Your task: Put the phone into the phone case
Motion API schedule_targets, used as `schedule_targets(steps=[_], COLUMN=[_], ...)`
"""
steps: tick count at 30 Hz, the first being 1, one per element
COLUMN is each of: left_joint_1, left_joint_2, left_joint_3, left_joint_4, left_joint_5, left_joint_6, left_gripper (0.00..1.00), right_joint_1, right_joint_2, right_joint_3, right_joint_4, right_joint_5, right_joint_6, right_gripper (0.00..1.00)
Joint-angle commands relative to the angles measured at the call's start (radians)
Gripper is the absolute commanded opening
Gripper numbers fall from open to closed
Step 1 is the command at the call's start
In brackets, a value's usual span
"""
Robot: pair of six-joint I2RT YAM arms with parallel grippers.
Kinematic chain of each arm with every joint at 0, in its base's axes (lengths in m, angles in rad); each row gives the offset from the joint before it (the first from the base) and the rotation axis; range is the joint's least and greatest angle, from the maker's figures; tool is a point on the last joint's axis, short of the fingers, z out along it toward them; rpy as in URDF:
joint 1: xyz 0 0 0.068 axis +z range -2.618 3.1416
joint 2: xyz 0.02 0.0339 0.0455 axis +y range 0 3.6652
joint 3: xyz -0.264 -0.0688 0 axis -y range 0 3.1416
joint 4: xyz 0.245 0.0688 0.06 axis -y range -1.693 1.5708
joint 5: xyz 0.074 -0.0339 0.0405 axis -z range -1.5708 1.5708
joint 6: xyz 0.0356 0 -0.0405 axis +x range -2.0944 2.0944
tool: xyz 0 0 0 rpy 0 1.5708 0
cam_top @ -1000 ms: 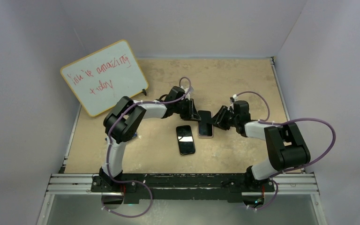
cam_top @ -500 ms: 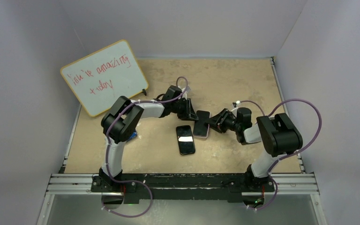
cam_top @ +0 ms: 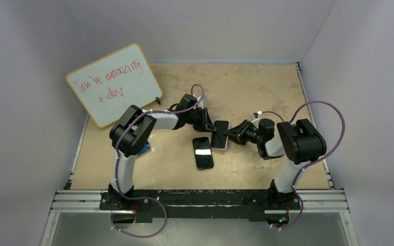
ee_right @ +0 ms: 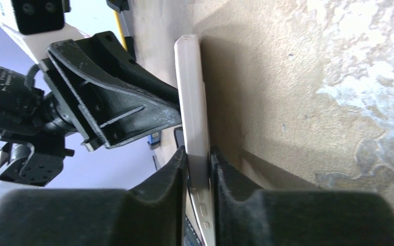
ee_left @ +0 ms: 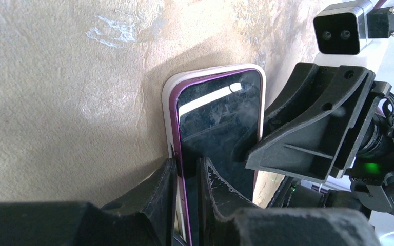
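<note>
Tan tabletop carries the whiteboard leaning at its far left. Right of the whiteboard you have the left gripper and right gripper facing each other, each pinched narrow on the white case, dark glass showing inside its purple rim. A black phone lies flat, right of the whiteboard and nearer the arm bases.

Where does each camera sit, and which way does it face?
Top: above and behind, looking down at the table; left arm and right arm show.
Left wrist: on the left arm, faces the case; left end effector grips it.
Right wrist: faces the case edge-on; right end effector grips it.
Both wrist views share the case.
</note>
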Motion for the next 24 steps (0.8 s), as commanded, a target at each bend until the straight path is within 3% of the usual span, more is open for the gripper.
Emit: schedule_targets(steps=[1, 5, 10, 13, 16, 24], left_joint_1=[-0.035, -0.029, 0.009, 0.035, 0.053, 0.097], left_joint_2=[-0.033, -0.082, -0.19, -0.272, -0.373, -0.541], left_joint_3=[-0.019, -0.035, -0.037, -0.017, -0.018, -0.04], left_joint_4=[0.007, 0.031, -0.002, -0.118, -0.195, -0.28], left_joint_5=[0.087, 0.096, 0.096, 0.045, 0.003, 0.017], left_joint_6=[-0.01, -0.01, 0.029, 0.087, 0.121, 0.165], left_gripper=[0.19, 0.28, 0.51, 0.64, 0.85, 0.89], right_joint_1=[0.023, 0.023, 0.022, 0.022, 0.022, 0.024], right_joint_2=[-0.075, -0.158, -0.243, -0.285, -0.344, -0.479], right_joint_3=[0.068, 0.122, 0.174, 0.209, 0.222, 0.203], right_joint_4=[-0.022, -0.224, -0.349, -0.409, -0.46, -0.413], right_joint_5=[-0.043, -0.005, 0.013, -0.002, -0.018, -0.14], right_joint_6=[-0.055, -0.165, -0.218, -0.24, -0.255, -0.18], right_gripper=[0.14, 0.0, 0.0, 0.0, 0.0, 0.0])
